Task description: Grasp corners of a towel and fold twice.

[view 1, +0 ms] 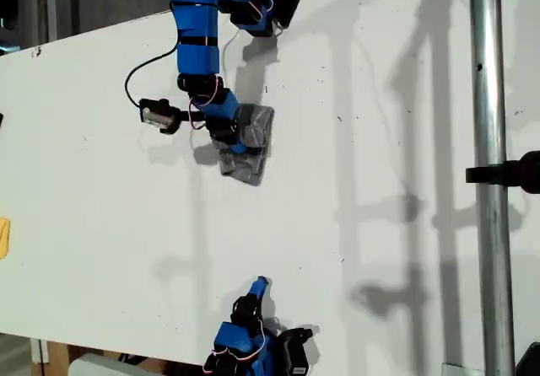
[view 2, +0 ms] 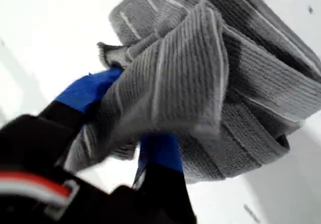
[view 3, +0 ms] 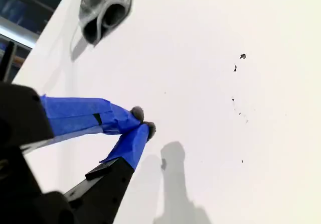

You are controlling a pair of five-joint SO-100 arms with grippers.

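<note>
So the towel (view 2: 200, 78) is a soft ribbed cloth, matt grey with thin white woven lines, kind of fuzzy up close. We've got a smooth white table (view 1: 101, 216) with a low sheen and a few dark specks on it. Our first tool (view 2: 135, 118) has blue tape wrapped on its fingers over black plastic, all matt. Our second tool (view 3: 142, 122) is the same, with slightly wrinkled tape. The pole (view 1: 494, 182) on the exterior view's right is shiny bare metal.
</note>
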